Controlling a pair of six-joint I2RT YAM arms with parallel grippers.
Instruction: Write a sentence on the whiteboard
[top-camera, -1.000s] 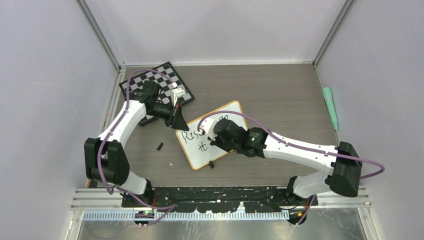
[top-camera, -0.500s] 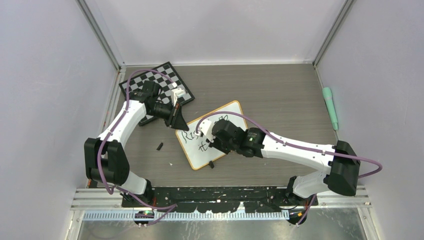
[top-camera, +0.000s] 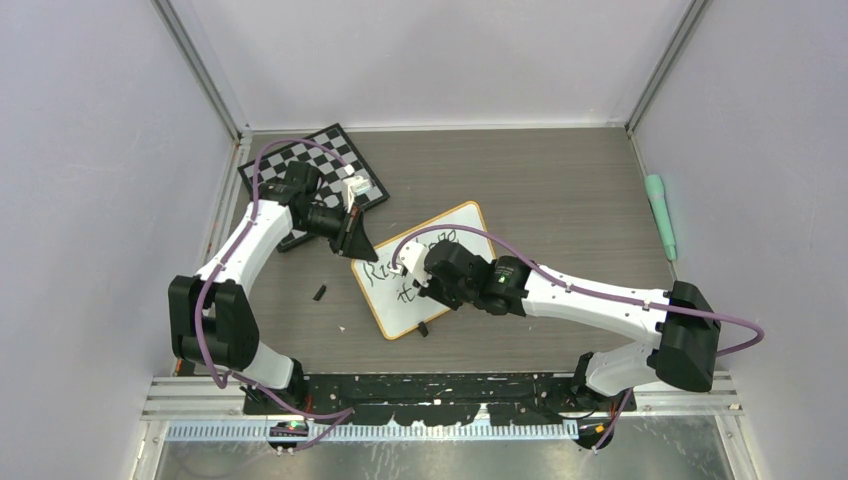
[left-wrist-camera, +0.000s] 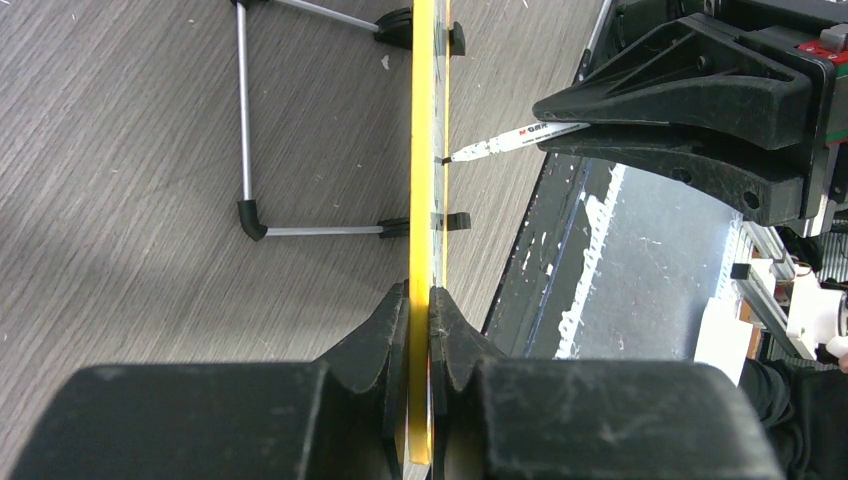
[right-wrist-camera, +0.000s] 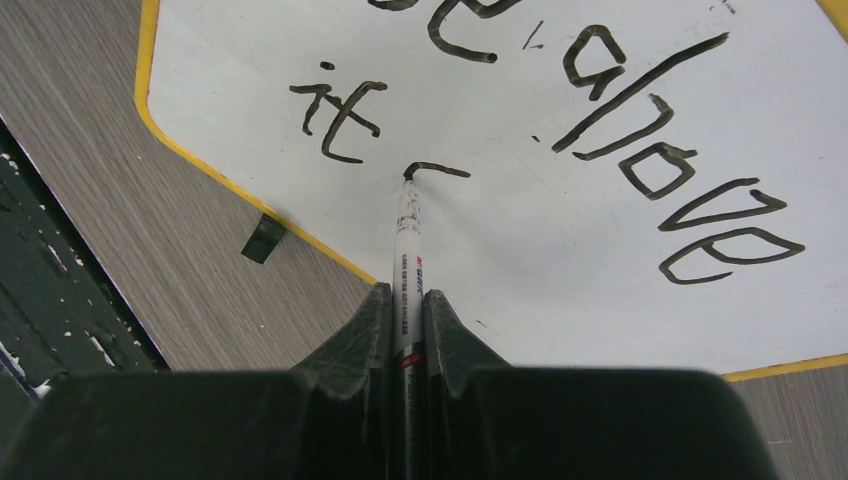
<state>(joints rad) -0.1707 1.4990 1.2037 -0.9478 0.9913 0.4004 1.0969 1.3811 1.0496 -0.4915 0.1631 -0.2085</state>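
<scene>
The whiteboard (top-camera: 395, 315) stands tilted mid-table; it is seen edge-on as a yellow rim in the left wrist view (left-wrist-camera: 422, 150). My left gripper (top-camera: 358, 250) is shut on its upper left edge, with the rim pinched between the jaws (left-wrist-camera: 420, 295). My right gripper (top-camera: 415, 280) is shut on a white marker (right-wrist-camera: 408, 240). The marker tip touches the board (right-wrist-camera: 560, 260) at a short new stroke right of "it" (right-wrist-camera: 340, 115). The word "above" (right-wrist-camera: 660, 150) is in the line above, and "Rise" is partly hidden by the arm.
A black-and-white chessboard (top-camera: 330, 165) lies at the back left under the left arm. A green pen-like object (top-camera: 660, 215) lies by the right wall. A small black piece (top-camera: 319, 293) lies left of the board. A wire stand (left-wrist-camera: 243, 110) shows behind the board.
My right gripper has shifted slightly left along the second line with the marker. The left gripper and the board have not moved.
</scene>
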